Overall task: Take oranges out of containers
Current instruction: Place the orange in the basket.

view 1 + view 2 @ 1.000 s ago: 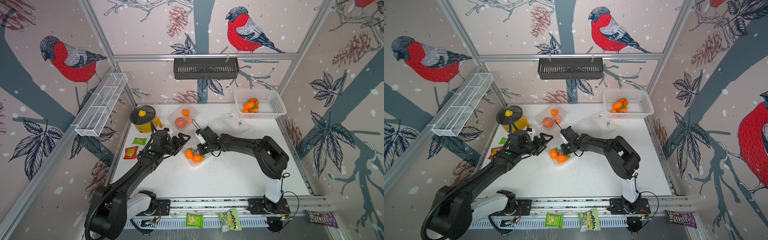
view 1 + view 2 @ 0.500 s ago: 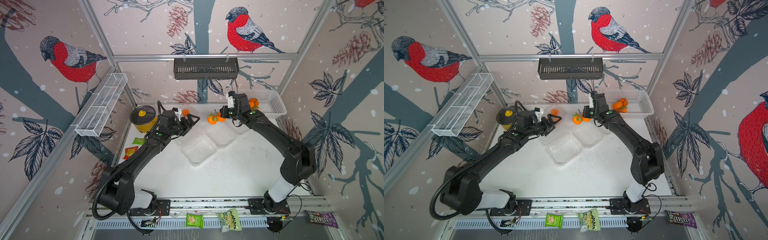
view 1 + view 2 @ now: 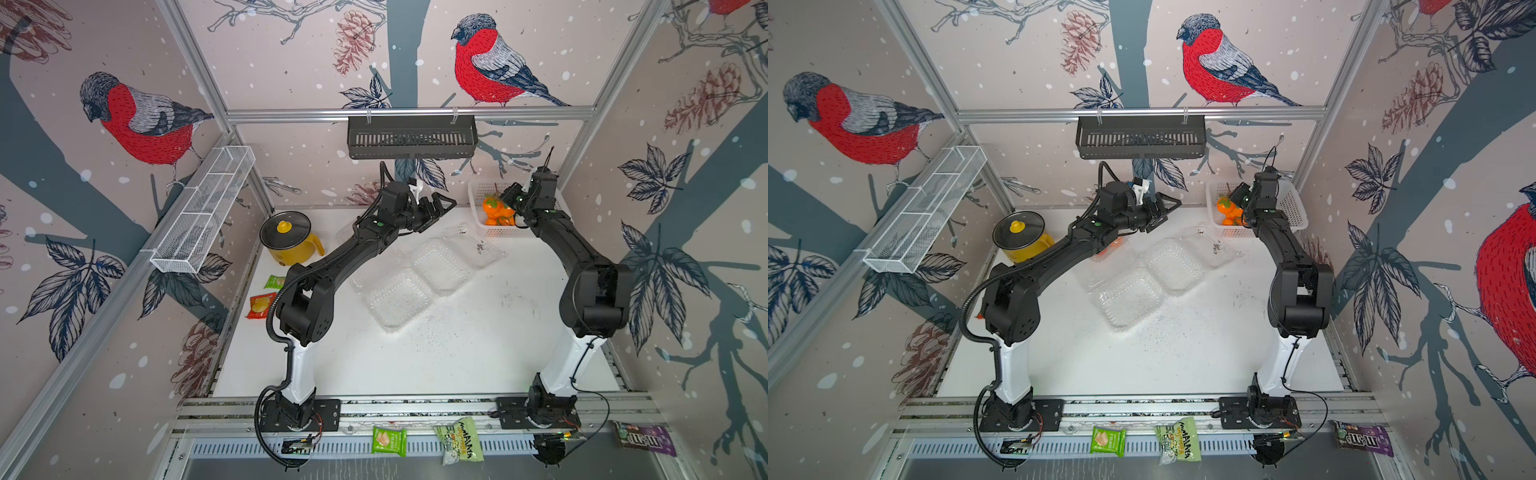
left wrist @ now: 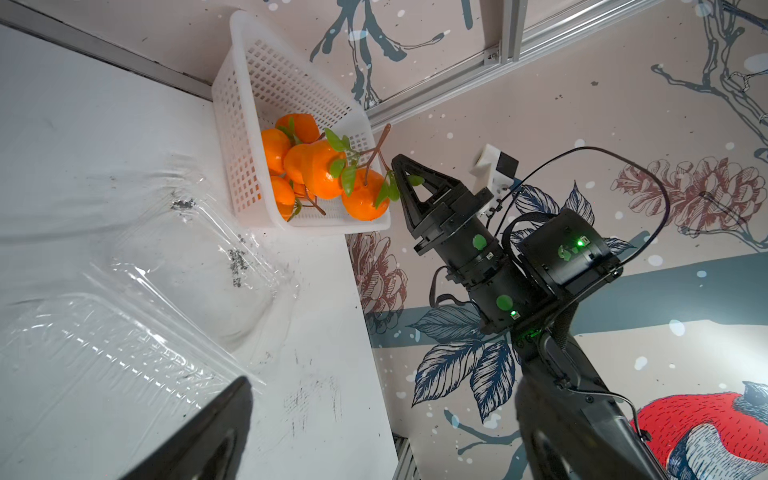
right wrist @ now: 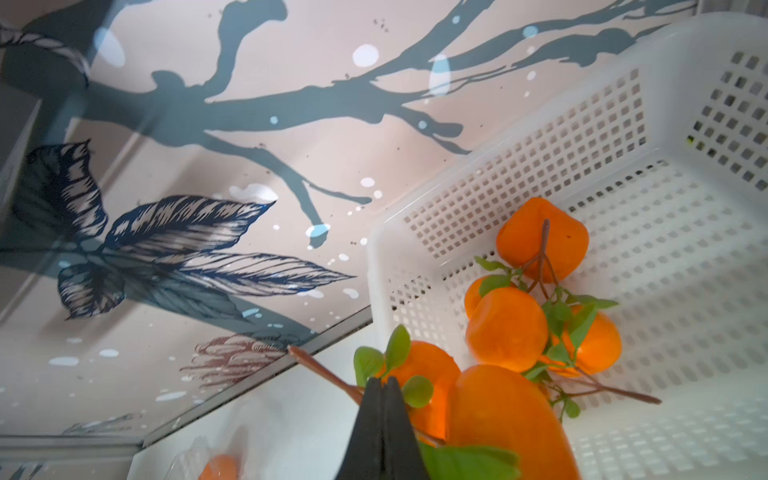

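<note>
The right fingers [image 4: 397, 164] are clenched on the stem [image 4: 378, 149] of leafy oranges [image 4: 324, 174] hanging by the basket's [image 4: 249, 124] left rim, far right. Released here, the lowest fruit could strike that rim and roll onto the worktop [image 3: 457, 353], or the leaves could snag. The left fingers [image 4: 208, 432], spread and empty, hover far-centre above the containers [image 3: 419, 274], where one orange [image 5: 220, 465] seems to remain.

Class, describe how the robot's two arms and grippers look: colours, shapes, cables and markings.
The left arm and right arm are black with white lowest links. The left gripper and right gripper have black, triangular, open-framed fingers. Black cables run alongside; round green stickers mark the right wrist.
</note>
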`<state>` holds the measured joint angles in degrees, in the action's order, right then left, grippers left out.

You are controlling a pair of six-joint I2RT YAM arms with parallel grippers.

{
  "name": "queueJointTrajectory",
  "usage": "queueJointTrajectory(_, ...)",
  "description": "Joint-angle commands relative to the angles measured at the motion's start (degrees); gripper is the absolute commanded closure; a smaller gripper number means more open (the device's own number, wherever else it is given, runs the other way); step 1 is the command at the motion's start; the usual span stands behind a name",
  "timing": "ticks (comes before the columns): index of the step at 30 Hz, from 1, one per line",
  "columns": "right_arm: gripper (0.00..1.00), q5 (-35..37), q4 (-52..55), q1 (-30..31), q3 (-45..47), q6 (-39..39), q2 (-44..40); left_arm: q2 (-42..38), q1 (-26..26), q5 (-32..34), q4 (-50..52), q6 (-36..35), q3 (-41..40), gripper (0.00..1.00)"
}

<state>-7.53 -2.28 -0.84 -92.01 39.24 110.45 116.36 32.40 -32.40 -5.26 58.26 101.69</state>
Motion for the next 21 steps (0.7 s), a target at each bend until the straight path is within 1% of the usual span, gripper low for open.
queueJointTrajectory(1,0.96,9.53,-8.52,-1.35,1.12,3.62,1.05,1.48,-0.08,-1.8,1.13,-1.26,1.36,0.03)
queueJointTrajectory(4,0.96,14.63,-16.12,-2.52,4.64,4.25,1.17,1.71,-0.06,-2.02,0.78,-1.98,-0.14,0.03)
queueJointTrajectory(8,0.96,18.3,-15.85,-4.76,2.2,5.49,4.52,2.33,-0.05,-2.49,1.53,-2.89,-0.42,0.03)
queueJointTrajectory(11,0.96,17.55,-14.79,-6.13,-1.27,5.84,8.45,2.47,-0.06,-2.14,1.61,-3.14,-0.44,0.03)
queueJointTrajectory(12,0.93,17.02,-12.91,-6.36,-3.76,5.73,10.16,2.51,-0.06,-2.15,1.75,-3.23,-0.4,0.03)
queueJointTrajectory(13,0.89,16.65,-11.38,-6.38,-6.09,5.1,11.96,2.43,-0.06,-2.27,2.0,-3.52,-0.44,0.03)
queueJointTrajectory(14,0.79,16.5,-8.72,-6.42,-9.44,4.11,14.08,2.26,-0.06,-2.23,2.54,-3.96,-0.44,0.03)
queueJointTrajectory(16,0.66,16.17,-4.82,-6.45,-13.28,3.49,16.09,1.42,-0.14,-2.02,4.53,-5.38,-0.68,0.03)
queueJointTrajectory(17,0.57,15.69,-3.65,-6.46,-13.85,3.26,15.99,0.73,-0.38,-1.83,5.65,-6.41,-0.99,0.03)
queueJointTrajectory(18,0.47,15.26,-4.03,-6.35,-13.02,2.68,15.08,-0.37,-0.73,-1.55,6.85,-7.38,-1.65,0.03)
queueJointTrajectory(19,0.39,14.97,-4.81,-6.06,-11.69,2.07,13.87,-1.4,-1.12,-1.14,7.98,-8.42,-2.24,0.03)
queueJointTrajectory(21,0.15,13.48,-6.56,-4.5,-8.52,-0.02,10.63,-4.94,-2.82,0.44,11.53,-10.98,-4.62,0.03)
